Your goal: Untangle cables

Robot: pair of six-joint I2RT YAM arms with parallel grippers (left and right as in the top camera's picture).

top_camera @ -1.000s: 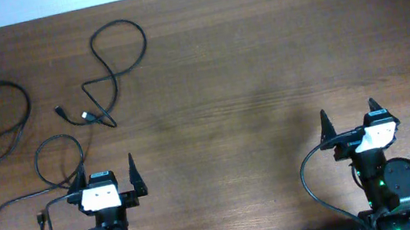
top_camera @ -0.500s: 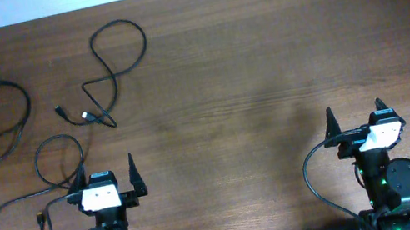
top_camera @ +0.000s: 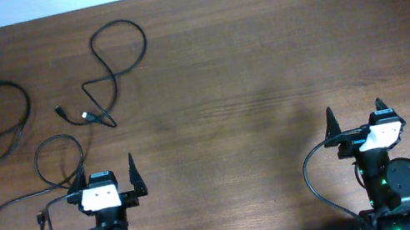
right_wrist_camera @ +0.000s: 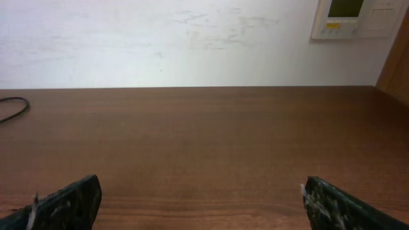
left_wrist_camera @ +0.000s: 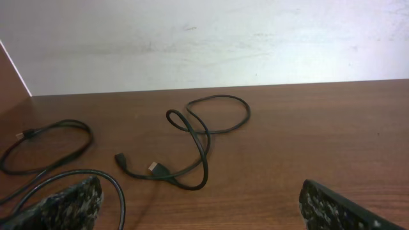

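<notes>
right gripper (top_camera: 353,109) edged right; cables (top_camera: 111,74) looped left, middle one running near-far.

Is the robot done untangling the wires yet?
Almost, it seems. Done: the far-left cable, middle cable and near cable lie apart on the table. In hand: nothing; the left fingers and right fingers are open and empty. Left: perhaps the middle cable, which crosses over itself.

Soft, even light. The white wall (left_wrist_camera: 255,38) is bright, the table (top_camera: 246,57) shows faint shadows, and the wrist views are slightly blurry.
</notes>
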